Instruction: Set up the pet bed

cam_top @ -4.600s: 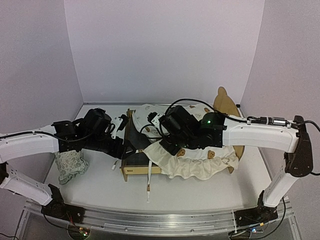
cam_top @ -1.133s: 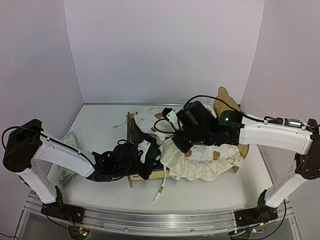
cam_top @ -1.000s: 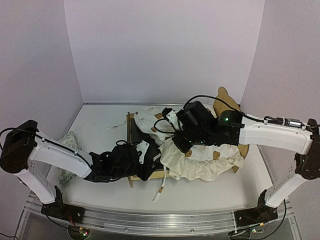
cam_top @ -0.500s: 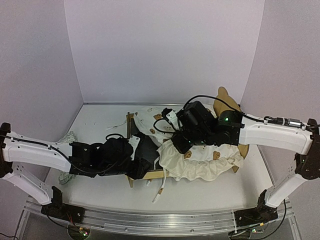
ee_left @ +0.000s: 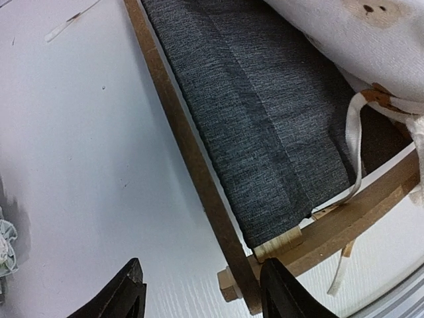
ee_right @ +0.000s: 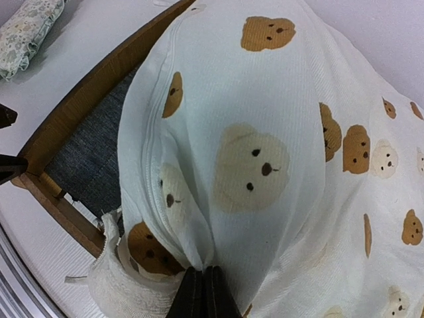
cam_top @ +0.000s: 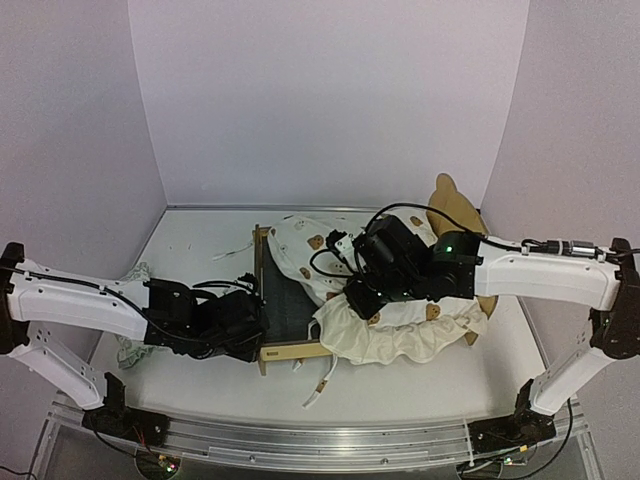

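Pet bed [cam_top: 288,300] sits mid-table, between my two arms. Far left lies the pillow [ee_right: 30,30]; next, my left gripper [ee_left: 202,288] hovers, jaws apart and empty, over the bed's corner rail [ee_left: 192,152]. I judge the plywood light and stiff (the grey base [ee_left: 265,132] soft), best gripped by a rail. Rightward, my right gripper [ee_right: 202,291] pinches tight on the cover [ee_right: 252,132]

The cover [cam_top: 400,335] hides the right half of the pet bed [cam_top: 285,300]. The left arm [cam_top: 80,300] covers most of the pillow [cam_top: 133,273]. The left wrist view's lower edge cuts off the fingers of the left gripper [ee_left: 202,281].
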### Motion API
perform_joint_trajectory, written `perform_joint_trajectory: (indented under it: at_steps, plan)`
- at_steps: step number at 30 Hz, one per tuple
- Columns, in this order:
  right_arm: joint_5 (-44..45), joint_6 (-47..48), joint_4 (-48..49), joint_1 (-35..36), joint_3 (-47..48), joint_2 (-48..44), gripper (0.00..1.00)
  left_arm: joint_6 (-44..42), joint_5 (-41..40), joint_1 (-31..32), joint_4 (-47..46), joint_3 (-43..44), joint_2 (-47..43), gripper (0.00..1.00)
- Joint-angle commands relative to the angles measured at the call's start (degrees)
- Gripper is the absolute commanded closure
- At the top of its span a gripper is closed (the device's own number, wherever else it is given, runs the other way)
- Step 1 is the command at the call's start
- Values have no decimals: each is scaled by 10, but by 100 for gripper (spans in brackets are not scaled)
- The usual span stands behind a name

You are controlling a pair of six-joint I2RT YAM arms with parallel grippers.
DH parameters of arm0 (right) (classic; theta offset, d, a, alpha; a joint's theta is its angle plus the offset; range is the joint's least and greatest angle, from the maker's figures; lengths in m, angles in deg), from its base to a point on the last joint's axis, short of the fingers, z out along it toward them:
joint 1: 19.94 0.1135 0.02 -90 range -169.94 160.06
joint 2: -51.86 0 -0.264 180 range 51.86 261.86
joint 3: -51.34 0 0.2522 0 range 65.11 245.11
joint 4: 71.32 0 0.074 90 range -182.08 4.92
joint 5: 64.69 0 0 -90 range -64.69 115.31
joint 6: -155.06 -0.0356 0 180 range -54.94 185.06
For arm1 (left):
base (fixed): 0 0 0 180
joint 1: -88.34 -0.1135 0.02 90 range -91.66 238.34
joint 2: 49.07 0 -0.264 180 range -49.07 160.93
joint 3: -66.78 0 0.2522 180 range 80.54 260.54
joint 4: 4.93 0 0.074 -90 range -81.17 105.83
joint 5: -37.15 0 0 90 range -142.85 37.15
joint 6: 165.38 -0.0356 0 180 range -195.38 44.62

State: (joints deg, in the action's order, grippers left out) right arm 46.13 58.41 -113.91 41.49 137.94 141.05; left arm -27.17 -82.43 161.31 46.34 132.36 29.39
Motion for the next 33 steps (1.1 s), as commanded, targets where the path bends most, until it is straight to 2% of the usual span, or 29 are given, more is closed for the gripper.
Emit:
perform_joint_trajectory:
  at_steps: [1,7,12,18,21,27,30,33]
  plan:
    - [-3,-27,-19,-3,-24,-23,93,10,-24,-2,6,36,30,43]
    - [-24,-49,-19,-3,-55,-38,89,13,-33,-9,7,54,69,52]
    - [-38,-60,-19,-3,-68,-39,82,6,-40,-24,-1,58,80,69]
    - [-48,-72,-19,-3,-72,-44,81,-14,-49,-42,2,69,77,76]
    - [-84,-77,-18,-3,-77,-58,81,-22,-33,-42,9,76,61,75]
    - [-272,-86,15,10,-95,-68,73,-42,19,-33,42,98,36,63]
    - [-293,-87,44,34,-119,-74,69,-40,18,-6,90,129,44,55]
    - [-277,-95,56,42,-143,-91,68,-14,7,37,176,166,55,50]
